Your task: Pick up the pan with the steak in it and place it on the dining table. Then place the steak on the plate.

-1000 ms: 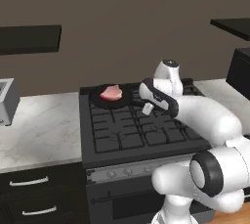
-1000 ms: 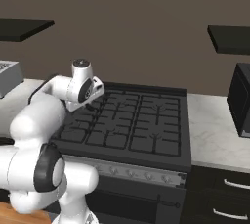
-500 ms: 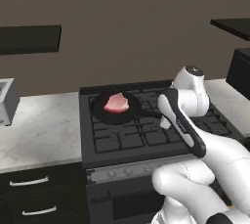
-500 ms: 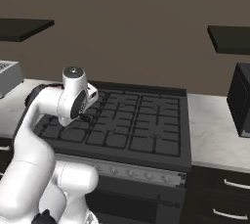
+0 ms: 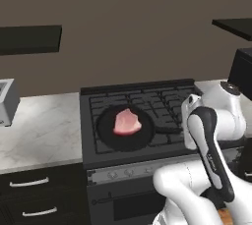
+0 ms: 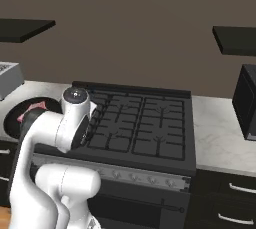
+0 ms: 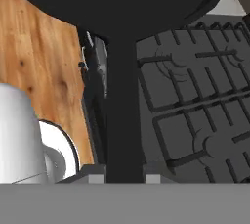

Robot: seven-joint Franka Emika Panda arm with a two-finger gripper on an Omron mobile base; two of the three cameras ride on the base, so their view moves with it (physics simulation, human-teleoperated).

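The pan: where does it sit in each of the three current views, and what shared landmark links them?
Left base view: the pan is left of centre, over the stove's left burners, steak inside.
Right base view: at the far left edge, partly behind the white arm.
Hand view: its dark round body spans the top, its handle running down the middle to the bottom.
Shared landmark: the black gas stove grates.

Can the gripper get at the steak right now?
Probably not: the gripper appears closed on the pan's handle, so it is occupied, though the steak lies uncovered in the pan over the stove.
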